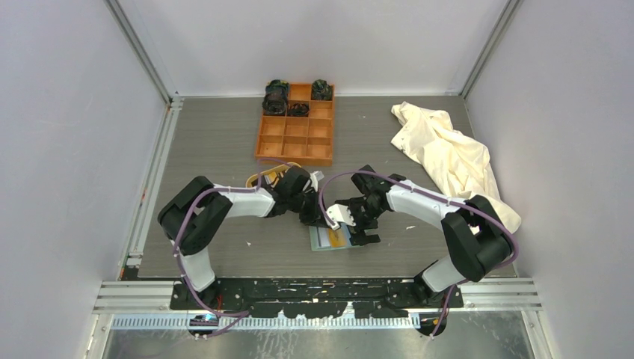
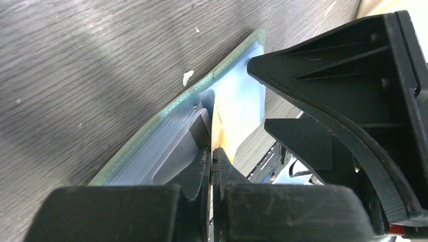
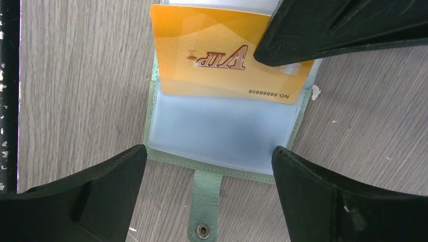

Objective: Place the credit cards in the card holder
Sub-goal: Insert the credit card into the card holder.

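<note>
The sage-green card holder (image 3: pixel 166 159) lies open on the table, pale pockets up, its strap tab (image 3: pixel 204 201) pointing toward my right wrist camera. A gold credit card (image 3: pixel 212 60) marked VIP stands tilted over the far half of the holder. I cannot tell whether its edge is inside a pocket. My left gripper (image 2: pixel 212 154) is shut on that card's edge, and the card (image 2: pixel 220 137) shows edge-on. My right gripper (image 3: pixel 209 159) hangs open above the holder's near edge, one finger on each side, touching nothing. In the top view the left gripper (image 1: pixel 318 218) and the right gripper (image 1: pixel 357 228) meet over the holder (image 1: pixel 323 241).
An orange compartment box (image 1: pixel 296 131) with dark items in its back cells stands at the far middle. A cream cloth (image 1: pixel 448 153) lies crumpled at the right. A tan tray (image 1: pixel 268 172) peeks out behind the left arm. Walls enclose three sides.
</note>
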Controlling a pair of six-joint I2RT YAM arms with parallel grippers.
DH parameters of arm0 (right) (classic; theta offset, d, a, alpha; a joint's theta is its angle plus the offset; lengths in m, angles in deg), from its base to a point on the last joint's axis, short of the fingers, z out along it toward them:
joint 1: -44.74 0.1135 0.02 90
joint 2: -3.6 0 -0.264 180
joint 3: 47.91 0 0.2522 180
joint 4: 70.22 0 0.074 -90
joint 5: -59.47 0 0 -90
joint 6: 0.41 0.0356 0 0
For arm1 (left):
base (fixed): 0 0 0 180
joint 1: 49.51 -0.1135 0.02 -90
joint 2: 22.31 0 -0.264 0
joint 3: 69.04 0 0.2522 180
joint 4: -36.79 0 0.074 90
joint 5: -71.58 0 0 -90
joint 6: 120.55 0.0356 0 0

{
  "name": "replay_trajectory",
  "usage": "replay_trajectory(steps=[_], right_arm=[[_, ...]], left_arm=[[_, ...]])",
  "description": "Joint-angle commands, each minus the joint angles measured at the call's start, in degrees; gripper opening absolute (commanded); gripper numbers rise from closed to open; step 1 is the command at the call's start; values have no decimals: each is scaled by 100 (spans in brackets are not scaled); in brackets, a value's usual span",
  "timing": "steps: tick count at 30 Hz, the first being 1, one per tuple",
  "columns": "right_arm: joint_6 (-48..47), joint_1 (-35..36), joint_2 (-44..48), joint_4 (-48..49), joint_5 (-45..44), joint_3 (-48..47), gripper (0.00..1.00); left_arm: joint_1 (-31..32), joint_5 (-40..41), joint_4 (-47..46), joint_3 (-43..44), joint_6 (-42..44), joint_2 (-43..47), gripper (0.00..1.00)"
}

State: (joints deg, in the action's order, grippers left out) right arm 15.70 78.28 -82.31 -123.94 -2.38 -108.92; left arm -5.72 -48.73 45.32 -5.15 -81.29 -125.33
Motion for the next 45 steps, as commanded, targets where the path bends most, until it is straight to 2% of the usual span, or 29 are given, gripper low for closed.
replay_trajectory(steps=[1,11,20,45], right_arm=[[-108,37,62,-35,95,-58,99],[-117,47,84,-38,104,-61,99],[-108,128,18,-14,-38,-60,98],[-24,276,15,41,-139,-82,94]], left_arm=[[7,-99,506,129,170,-217,0],[-2,-294,580,418,196,-476,0],[-61,-60,854,52,82,13,0],[-59,-653,988,637,114,-787,0]])
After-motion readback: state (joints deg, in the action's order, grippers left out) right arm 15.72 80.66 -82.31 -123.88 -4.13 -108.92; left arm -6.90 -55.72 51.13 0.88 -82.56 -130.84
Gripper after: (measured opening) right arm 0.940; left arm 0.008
